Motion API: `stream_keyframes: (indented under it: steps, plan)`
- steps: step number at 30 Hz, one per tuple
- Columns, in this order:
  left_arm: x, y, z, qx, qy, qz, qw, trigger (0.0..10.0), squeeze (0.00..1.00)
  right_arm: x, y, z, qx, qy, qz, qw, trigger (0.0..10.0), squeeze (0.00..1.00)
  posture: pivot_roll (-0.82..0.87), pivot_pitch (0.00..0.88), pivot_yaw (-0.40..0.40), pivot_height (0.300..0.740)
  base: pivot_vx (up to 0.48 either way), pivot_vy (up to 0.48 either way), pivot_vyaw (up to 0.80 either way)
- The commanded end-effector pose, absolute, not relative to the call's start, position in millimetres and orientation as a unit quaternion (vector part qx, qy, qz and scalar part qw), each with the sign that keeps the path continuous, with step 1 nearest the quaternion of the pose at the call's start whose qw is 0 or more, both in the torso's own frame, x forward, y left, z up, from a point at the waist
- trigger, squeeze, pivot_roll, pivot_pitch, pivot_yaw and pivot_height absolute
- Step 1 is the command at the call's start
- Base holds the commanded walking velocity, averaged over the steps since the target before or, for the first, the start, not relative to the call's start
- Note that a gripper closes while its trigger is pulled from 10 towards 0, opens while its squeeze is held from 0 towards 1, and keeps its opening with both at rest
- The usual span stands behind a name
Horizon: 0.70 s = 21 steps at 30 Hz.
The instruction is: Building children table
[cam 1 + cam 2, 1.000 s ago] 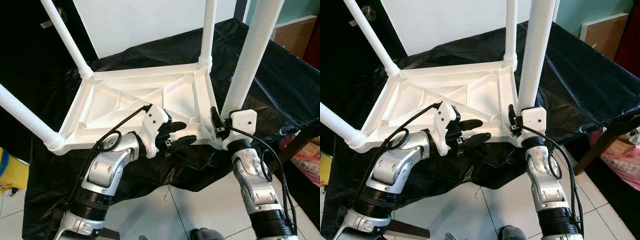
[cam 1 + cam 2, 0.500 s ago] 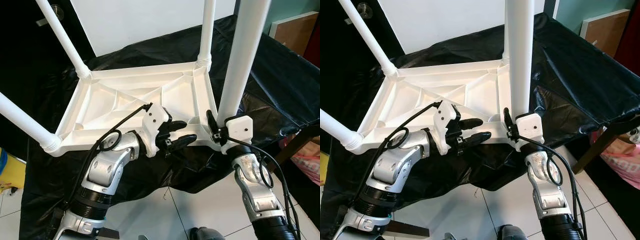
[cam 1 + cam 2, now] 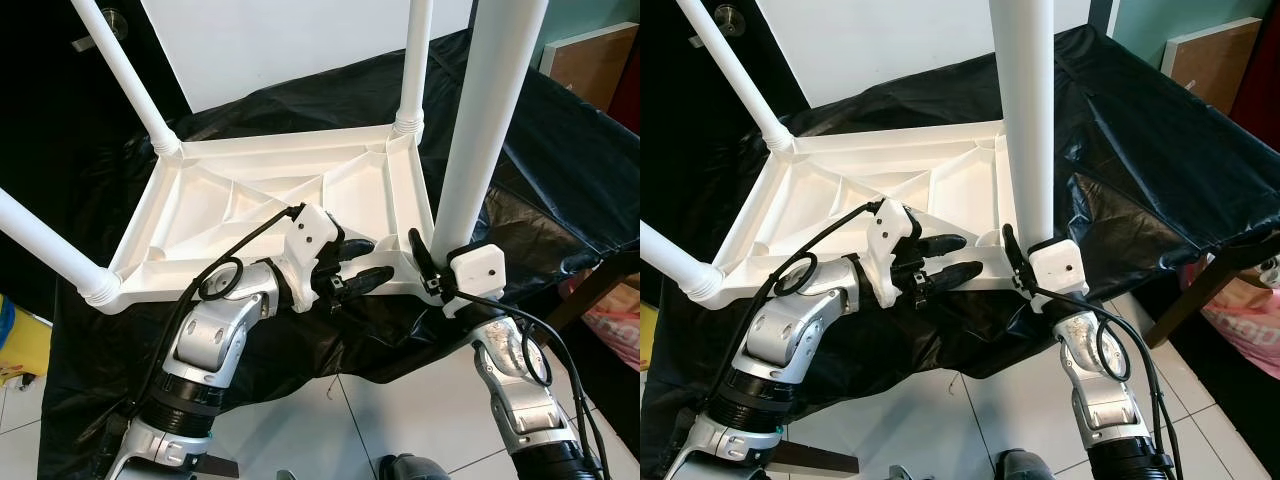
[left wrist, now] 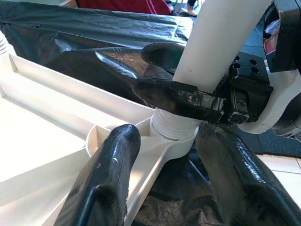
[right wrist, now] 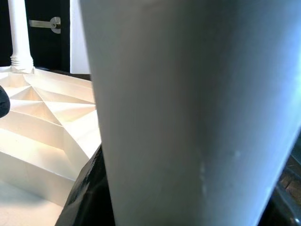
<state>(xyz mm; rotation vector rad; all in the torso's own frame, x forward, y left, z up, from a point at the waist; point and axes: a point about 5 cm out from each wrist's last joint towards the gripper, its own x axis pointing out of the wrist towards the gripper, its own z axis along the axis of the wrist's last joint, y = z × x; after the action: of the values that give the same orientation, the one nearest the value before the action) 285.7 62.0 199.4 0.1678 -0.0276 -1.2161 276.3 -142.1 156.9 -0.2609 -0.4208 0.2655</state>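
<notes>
The white table top (image 3: 270,205) is lying upside down on a bench draped in black sheet (image 3: 560,150), its ribbed underside facing up. Three legs are standing in their corner sockets: two on the left (image 3: 130,75) (image 3: 40,235) and one at the far right (image 3: 415,60). The right end effector (image 3: 1025,262) is gripping the fourth leg (image 3: 1025,110) near its base, holding it upright in the near right corner socket (image 4: 175,136). The left end effector (image 3: 360,262) is hovering just beside that socket at the top's near edge, its fingers (image 4: 106,179) standing apart and holding nothing. White floor tiles (image 3: 330,430) are showing below the bench.
</notes>
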Motion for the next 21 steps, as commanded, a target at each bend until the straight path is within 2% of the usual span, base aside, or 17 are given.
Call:
stream_keyframes:
  steps: [1,5,8,21]
  plan:
    - [291,67,200,0.08,-0.015,-0.537,0.84,10.0,0.0,274,-135,131,-0.122,-0.143,0.156,0.97,10.0,0.0,-0.22,0.12,0.103,0.74,0.0,0.0,0.0]
    - [291,67,199,0.08,-0.015,-0.536,0.841,10.0,0.0,278,-138,123,-0.116,-0.107,0.143,0.977,10.0,0.0,-0.22,0.119,0.103,0.74,0.0,0.0,0.0]
    - [290,66,200,0.081,-0.016,-0.536,0.84,10.0,0.0,287,-147,115,-0.07,-0.047,0.108,0.991,10.0,0.0,-0.22,0.115,0.098,0.74,0.0,0.0,0.0]
    - [289,67,199,0.079,-0.018,-0.532,0.843,10.0,0.0,290,-151,112,-0.023,-0.025,0.092,0.995,10.0,0.0,-0.22,0.103,0.083,0.74,0.0,0.0,0.0]
